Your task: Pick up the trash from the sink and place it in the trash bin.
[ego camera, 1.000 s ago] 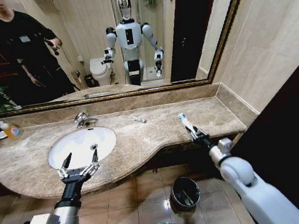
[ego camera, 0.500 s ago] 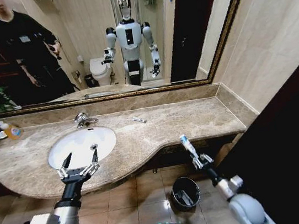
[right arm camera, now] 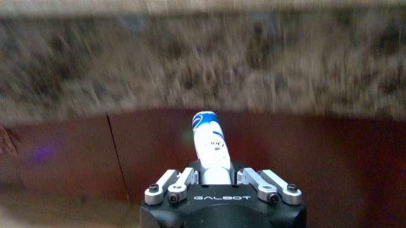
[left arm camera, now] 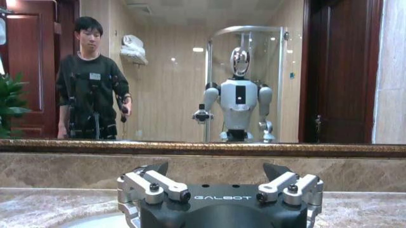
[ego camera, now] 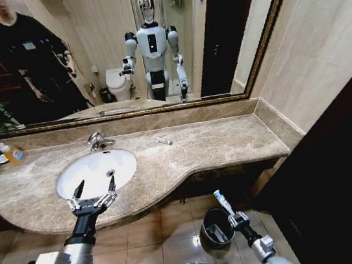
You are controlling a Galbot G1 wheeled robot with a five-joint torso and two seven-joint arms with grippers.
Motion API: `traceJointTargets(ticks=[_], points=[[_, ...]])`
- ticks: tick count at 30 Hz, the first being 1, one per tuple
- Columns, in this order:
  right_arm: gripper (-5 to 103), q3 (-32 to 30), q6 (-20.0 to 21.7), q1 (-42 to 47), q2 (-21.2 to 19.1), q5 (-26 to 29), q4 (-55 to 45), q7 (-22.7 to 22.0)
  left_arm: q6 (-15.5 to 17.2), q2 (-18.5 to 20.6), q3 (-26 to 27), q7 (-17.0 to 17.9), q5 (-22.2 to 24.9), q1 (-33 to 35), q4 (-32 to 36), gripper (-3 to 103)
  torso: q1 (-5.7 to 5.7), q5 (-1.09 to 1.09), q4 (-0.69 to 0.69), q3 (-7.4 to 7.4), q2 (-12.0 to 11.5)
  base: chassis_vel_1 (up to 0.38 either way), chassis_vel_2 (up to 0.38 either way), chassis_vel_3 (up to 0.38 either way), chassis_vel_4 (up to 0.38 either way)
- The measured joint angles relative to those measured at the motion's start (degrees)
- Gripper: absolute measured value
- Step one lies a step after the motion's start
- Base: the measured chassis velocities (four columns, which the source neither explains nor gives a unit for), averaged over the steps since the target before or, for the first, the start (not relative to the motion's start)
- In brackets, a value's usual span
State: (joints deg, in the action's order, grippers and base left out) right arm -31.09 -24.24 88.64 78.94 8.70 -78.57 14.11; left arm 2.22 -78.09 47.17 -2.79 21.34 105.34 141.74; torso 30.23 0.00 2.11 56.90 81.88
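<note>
Head view first: the right gripper (ego camera: 232,217) is down below the counter edge, pinching a white-blue tube (ego camera: 223,202) that sticks up out of its jaws. It sits just beside the trash bin (ego camera: 217,227) on the floor, right at the bin's rim, so I'd say this piece is close to being dropped but isn't in yet. There looks to be something pale already lying inside the bin, though I can't tell what it is. The sink (ego camera: 96,171) bowl looks clean from up here, no scraps that I can make out. One small silvery bit (ego camera: 164,141) sits on the countertop (ego camera: 229,139) behind and to the right of the basin, well apart from both arms, so that's probably left to do. The left gripper (ego camera: 93,197) hangs over the near rim of the sink, fingers spread, holding nothing.

Left wrist view: the left gripper (left arm camera: 222,183) fingers stand wide apart with empty space between them, pointed at the mirror and the backsplash. A sliver of the basin shows at the lower corner.

Right wrist view: the gripper (right arm camera: 216,176) is clamped on the base of the white-blue tube (right arm camera: 210,145), which pokes straight out ahead, blue cap end farthest from the jaws. Behind it is the marble counter edge and dark cabinet front.

So roughly: one tube mid-delivery, at least one scrap on the counter left.
</note>
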Motion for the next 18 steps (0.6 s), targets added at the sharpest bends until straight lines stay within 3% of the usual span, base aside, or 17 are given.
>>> traceJointTargets(ticks=[7,18], points=[[26,1.87,-0.92,-4.61,0.61,-3.28,10.56,-4.17,0.0,0.0,0.0,0.0,0.0,0.0,0.0,100,0.0,0.0,0.0,0.0,0.0,0.0,0.0,0.0,0.0],[26,2.36,-2.61,-6.75,1.98,-5.69,19.16,-5.08,0.0,0.0,0.0,0.0,0.0,0.0,0.01,100,0.0,0.0,0.0,0.0,0.0,0.0,0.0,0.0,0.0]])
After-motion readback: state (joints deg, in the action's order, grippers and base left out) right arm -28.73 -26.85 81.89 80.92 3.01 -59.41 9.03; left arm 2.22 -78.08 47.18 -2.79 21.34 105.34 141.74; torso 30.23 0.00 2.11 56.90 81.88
